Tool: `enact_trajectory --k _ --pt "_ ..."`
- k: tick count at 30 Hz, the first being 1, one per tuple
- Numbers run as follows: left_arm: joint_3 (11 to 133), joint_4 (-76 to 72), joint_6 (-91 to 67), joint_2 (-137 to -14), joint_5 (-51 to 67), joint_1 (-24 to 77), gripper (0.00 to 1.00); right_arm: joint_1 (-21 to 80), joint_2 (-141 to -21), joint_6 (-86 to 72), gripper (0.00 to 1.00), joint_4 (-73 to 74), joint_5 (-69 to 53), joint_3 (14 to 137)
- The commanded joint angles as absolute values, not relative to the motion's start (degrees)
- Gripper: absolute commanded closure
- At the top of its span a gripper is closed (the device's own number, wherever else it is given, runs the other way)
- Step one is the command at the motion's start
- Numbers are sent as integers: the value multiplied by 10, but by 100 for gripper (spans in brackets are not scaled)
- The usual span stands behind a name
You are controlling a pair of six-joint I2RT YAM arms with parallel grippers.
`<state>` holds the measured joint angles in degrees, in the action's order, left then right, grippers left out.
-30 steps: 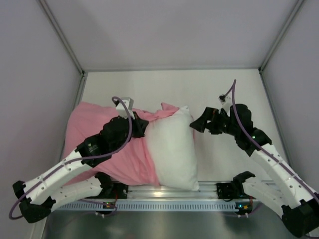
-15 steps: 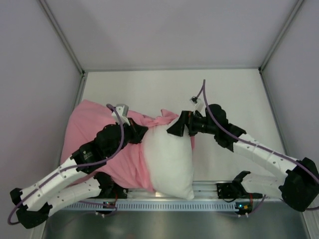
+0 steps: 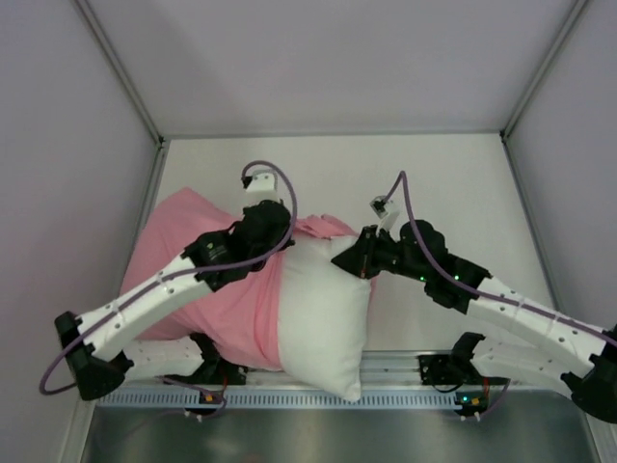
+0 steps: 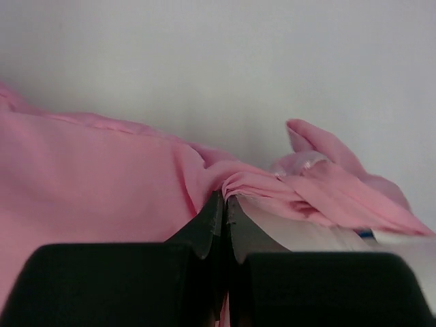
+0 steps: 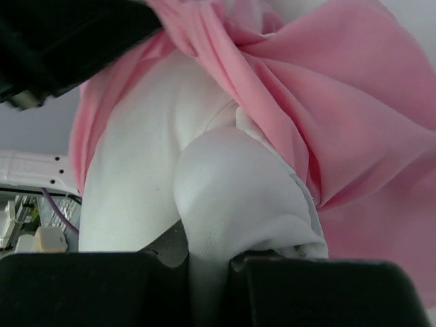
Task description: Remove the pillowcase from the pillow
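Within the right gripper (image 3: 349,258), a pillow (image 3: 323,323) corner (left gripper (image 4: 225,208) on pillowcase (image 3: 183,253))

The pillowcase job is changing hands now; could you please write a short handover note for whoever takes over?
Grippers: the left gripper is shut on a bunched fold of the pink pillowcase at its opening. The right gripper is shut on the far corner of the white pillow.
Done: roughly half the pillow is out, on the right.
Left: the pillowcase covers the pillow's left part; pull the two apart until free.
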<state>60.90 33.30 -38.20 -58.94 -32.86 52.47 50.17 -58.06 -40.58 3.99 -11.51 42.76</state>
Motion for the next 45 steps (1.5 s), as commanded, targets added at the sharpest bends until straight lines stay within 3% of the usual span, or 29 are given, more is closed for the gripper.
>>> enact_trajectory --k 1,5,8,13,19,22,23,27,29,30,33,39,45 --pt "724 404 -372 -710 -435 501 100 520 -495 -384 100 52 -116 457" --pt "789 473 -363 -838 -374 442 100 519 -430 -358 100 124 -30 492" --pt "729 477 -385 -808 -377 398 100 513 -369 -329 100 192 80 522" --pt "650 417 -331 -763 -247 308 100 510 -303 -305 100 214 83 545" --pt "616 425 -338 -732 -292 301 100 511 -245 -289 100 290 190 581" --pt "607 424 -343 -682 -239 302 100 511 -234 -283 100 329 274 590" --pt "610 421 -343 -668 -207 302 98 511 -236 -282 100 334 292 589" --pt "606 382 -354 -567 -7 311 46 510 -268 -293 100 347 344 575" --pt "602 372 -391 -499 66 323 40 510 -281 -302 100 346 353 568" --pt "599 371 -401 -478 74 330 28 511 -296 -308 100 346 356 563" --pt "575 371 -436 -410 101 349 10 511 -328 -321 100 345 357 557" --pt "467 369 -482 -365 138 374 8 509 -360 -337 100 326 359 541" --pt "409 305 -512 -366 87 493 9 508 -388 -342 100 322 365 536"
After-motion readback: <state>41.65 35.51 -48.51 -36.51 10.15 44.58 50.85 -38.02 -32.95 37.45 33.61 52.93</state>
